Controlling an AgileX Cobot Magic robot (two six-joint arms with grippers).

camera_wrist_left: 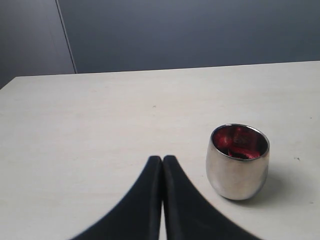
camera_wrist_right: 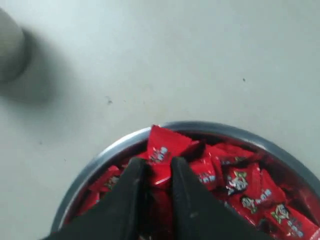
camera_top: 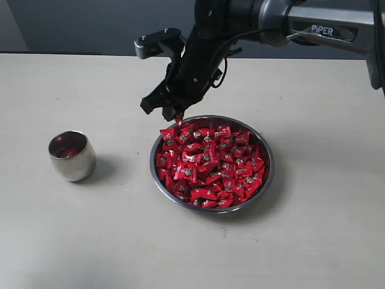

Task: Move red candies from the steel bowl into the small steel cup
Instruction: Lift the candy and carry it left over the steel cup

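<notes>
The right gripper [camera_top: 178, 114] pinches one red candy [camera_wrist_right: 162, 147] just above the steel bowl [camera_top: 272, 161], clear of the heap, ready for carrying. The small steel cup [camera_top: 72, 156] stands well aside, possibly already holding candy. The left gripper [camera_wrist_left: 162, 161] waits clenched and empty.

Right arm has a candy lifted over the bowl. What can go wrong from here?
1. The right gripper holds the red candy by its edge, most of it past the jaws; it may slip in transit.
2. The small steel cup is narrow and stands apart from the steel bowl; an off-centre release could miss or tip it.
</notes>
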